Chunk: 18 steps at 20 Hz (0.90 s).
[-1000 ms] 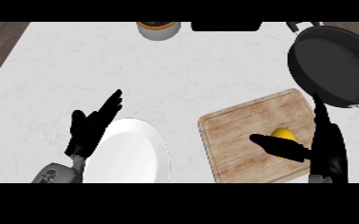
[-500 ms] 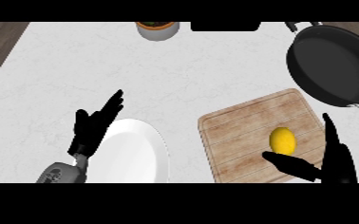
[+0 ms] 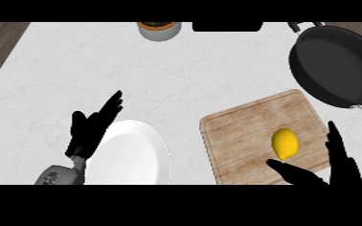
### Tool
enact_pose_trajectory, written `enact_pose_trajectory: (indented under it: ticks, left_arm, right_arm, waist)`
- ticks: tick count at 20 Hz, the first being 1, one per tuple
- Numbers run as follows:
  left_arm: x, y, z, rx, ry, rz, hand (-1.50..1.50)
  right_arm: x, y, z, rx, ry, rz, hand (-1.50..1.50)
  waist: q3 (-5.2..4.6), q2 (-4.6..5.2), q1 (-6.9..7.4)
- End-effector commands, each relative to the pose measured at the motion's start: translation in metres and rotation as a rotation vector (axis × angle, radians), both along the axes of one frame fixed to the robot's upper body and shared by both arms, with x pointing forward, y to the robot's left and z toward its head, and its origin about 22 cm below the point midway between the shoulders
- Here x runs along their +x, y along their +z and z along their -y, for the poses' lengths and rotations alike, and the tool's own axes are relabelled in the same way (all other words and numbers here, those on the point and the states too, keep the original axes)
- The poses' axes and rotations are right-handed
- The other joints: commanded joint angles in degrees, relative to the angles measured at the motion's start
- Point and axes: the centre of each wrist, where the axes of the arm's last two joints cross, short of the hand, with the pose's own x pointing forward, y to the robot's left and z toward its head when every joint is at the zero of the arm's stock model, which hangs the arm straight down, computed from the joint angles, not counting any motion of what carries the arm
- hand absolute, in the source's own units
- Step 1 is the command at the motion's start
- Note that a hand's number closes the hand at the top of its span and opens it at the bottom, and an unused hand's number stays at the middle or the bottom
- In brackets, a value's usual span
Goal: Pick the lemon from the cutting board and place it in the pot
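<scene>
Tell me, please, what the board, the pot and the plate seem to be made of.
Board: looks like wood, pale brown with grain lines and a matt surface. Pot: probably dark metal, black with a thin lighter rim; a coating cannot be told. Plate: likely ceramic, plain white and smooth, though plastic would look the same.

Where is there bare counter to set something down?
Bare counter spans between the plant pot, plate, cutting board and black pot. The lower right is crowded: lemon and right robot hand.
</scene>
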Motion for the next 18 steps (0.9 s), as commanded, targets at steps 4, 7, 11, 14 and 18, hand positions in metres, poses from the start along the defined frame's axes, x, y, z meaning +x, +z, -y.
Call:
enact_pose_trajectory:
  ticks: [4,7,11,14,18]
  left_arm:
    - [-0.009,-0.001,-0.008,0.006,0.004,-0.023,0.0]
    - [0.023,0.001,0.001,0.005,-0.002,0.016,0.0]
    - [0.017,0.008,0.011,0.003,0.0,-0.01,0.0]
    - [0.005,0.002,0.002,-0.015,-0.01,-0.006,0.0]
    - [0.002,0.004,0.005,0.003,-0.012,0.017,0.0]
  right_arm:
    - [-0.009,-0.019,-0.006,0.166,-0.02,0.137,-1.5]
    - [-0.011,-0.039,0.003,0.19,-0.02,0.119,-1.5]
    - [0.018,-0.068,-0.008,0.24,-0.036,0.141,-1.5]
    - [0.027,-0.079,0.005,0.285,-0.019,0.161,-1.5]
    - [0.009,-0.094,0.012,0.083,0.1,0.073,1.5]
  waist:
    - [0.0,-0.02,0.04]
    - [-0.02,0.07,-0.21]
    - [0.0,0.07,0.12]
    - [-0.01,0.06,0.28]
    - [0.0,0.14,0.72]
